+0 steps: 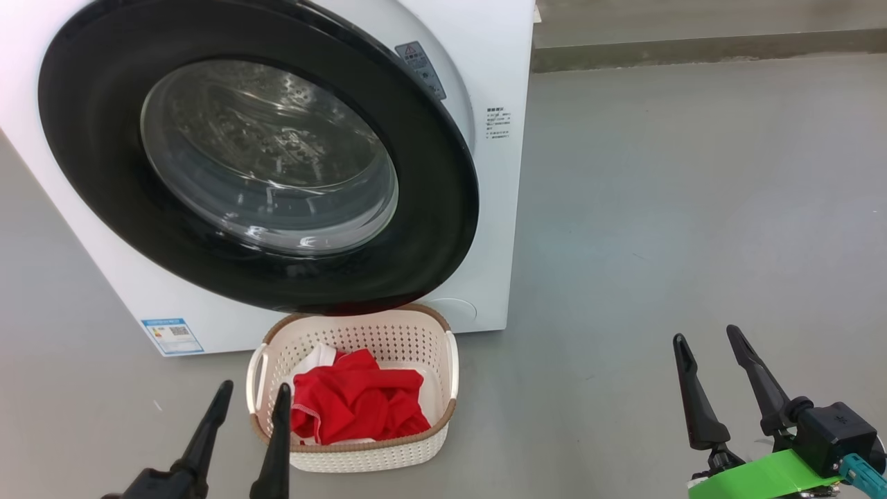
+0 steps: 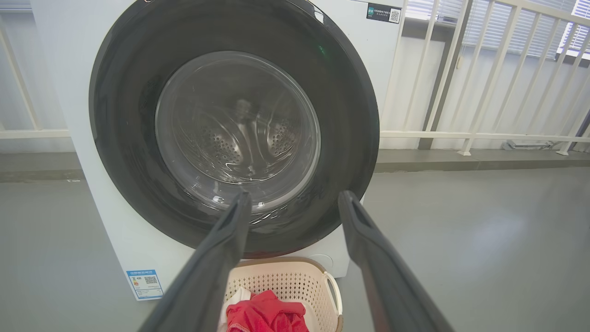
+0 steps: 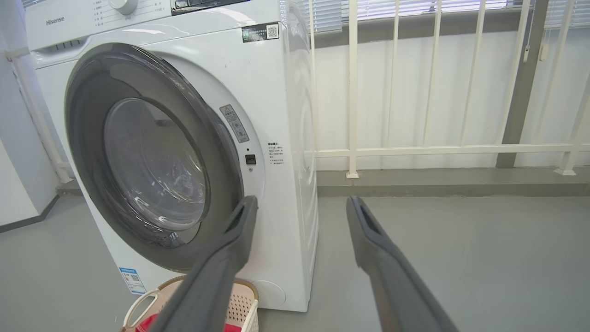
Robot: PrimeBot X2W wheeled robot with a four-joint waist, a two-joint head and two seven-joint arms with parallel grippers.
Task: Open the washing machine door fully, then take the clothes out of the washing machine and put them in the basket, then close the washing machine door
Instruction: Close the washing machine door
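grey floor (image 1: 658, 208), clothes (image 1: 357, 402) in basket (image 1: 388, 333) by washing machine (image 1: 495, 263), left tool (image 1: 254, 388) and right tool (image 1: 706, 335) both spread apart, empty

White washing machine (image 3: 286, 115), black-rimmed door (image 3: 152, 166), basket (image 3: 243, 303) below, right pincer (image 3: 302, 205) spread

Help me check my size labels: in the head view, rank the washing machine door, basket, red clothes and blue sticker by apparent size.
1. washing machine door
2. basket
3. clothes, lying inside the basket
4. blue sticker

The grey floor (image 1: 693, 208) carries the white washing machine (image 1: 509, 229) and, just before it, the cream basket (image 1: 374, 454)
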